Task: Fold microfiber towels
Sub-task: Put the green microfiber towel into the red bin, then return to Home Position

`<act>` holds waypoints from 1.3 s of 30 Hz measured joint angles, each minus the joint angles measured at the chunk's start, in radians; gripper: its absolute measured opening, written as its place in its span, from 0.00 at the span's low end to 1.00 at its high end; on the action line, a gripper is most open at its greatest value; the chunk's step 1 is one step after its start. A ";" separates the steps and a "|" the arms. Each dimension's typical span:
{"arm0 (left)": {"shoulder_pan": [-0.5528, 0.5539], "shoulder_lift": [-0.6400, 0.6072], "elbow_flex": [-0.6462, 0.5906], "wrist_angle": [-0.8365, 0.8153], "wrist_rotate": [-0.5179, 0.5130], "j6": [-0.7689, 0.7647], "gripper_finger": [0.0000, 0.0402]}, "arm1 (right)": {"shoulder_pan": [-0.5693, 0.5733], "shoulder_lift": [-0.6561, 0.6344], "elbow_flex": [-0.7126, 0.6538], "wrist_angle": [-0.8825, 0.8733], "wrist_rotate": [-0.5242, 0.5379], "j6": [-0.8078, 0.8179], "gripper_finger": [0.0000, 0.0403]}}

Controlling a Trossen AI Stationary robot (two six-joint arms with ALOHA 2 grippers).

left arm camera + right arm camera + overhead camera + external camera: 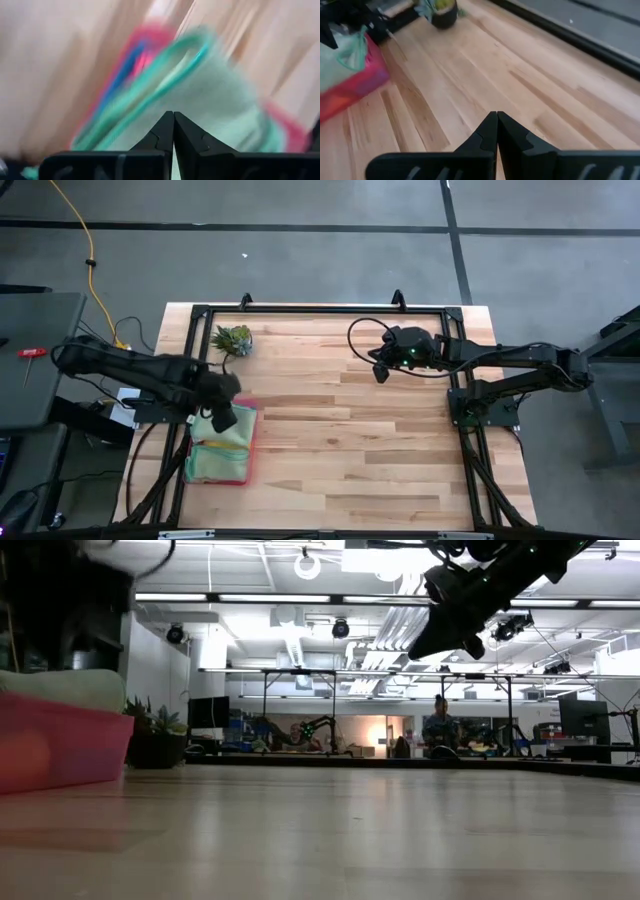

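A translucent pink tray (251, 442) sits at the table's left side. It holds a stack of folded microfiber towels (215, 462), pale green on top (220, 100), with teal edges (150, 95) showing below. My left gripper (226, 420) is shut and points down over the far end of the stack (173, 116), with nothing between its fingers. My right gripper (380, 372) hangs shut above the bare table toward the far right (496, 117), holding nothing. My left gripper's shut fingers (165, 132) point down at the top pale green towel in the tray. I cannot tell whether the tips touch it.
A small spiky green plant (232, 340) in a dark pot stands just beyond the tray at the far left. The tray's pink wall (60, 745) rises at the left in the low view. Bare wood (350, 440) fills the middle and right of the table.
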 joint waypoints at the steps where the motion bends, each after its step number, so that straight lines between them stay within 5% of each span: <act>1: 0.011 -0.012 0.030 0.003 -0.019 0.027 0.00 | 0.000 0.000 0.000 0.018 0.000 -0.007 0.00; 9: 0.205 -0.087 0.194 0.221 -0.087 0.419 0.00 | 0.000 -0.004 0.001 0.227 -0.002 -0.099 0.00; 13: 0.343 -0.140 0.187 0.425 -0.087 0.561 0.00 | 0.000 -0.004 0.001 0.236 -0.033 -0.194 0.00; 18: 0.440 -0.267 0.039 0.721 -0.083 0.521 0.00 | 0.000 -0.006 0.001 0.236 -0.043 -0.080 0.00; 27: 0.363 -0.541 -0.299 0.917 -0.161 0.296 0.00 | 0.001 -0.006 0.001 0.247 -0.134 0.041 0.00; 34: 0.218 -0.692 -0.432 0.927 -0.315 0.255 0.00 | 0.001 -0.006 0.001 0.251 -0.309 0.122 0.00; 39: 0.166 -0.781 -0.536 0.988 -0.323 0.248 0.00 | 0.002 -0.012 0.001 0.255 -0.360 0.150 0.00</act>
